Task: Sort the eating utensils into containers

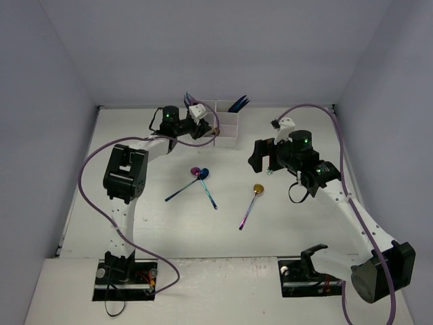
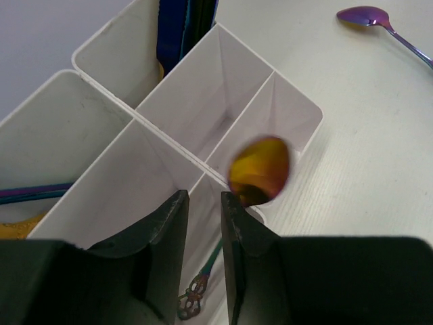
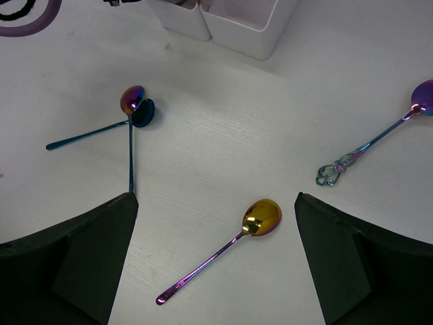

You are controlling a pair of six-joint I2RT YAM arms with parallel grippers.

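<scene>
- Right gripper: centre right of the top view, jaws fully apart, holding nothing.
- Gold-bowled spoon lies mid-frame on the table; two crossed spoons lie to its left.
- Left gripper: upper centre, jaws slightly apart above the containers. A copper-bowled spoon sits in the gap, handle down in a compartment.

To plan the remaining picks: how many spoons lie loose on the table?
4: blue-bowled spoon and rainbow-bowled spoon crossed at left, gold-bowled spoon centre, ornate-handled spoon right. Others may be hidden.
</scene>
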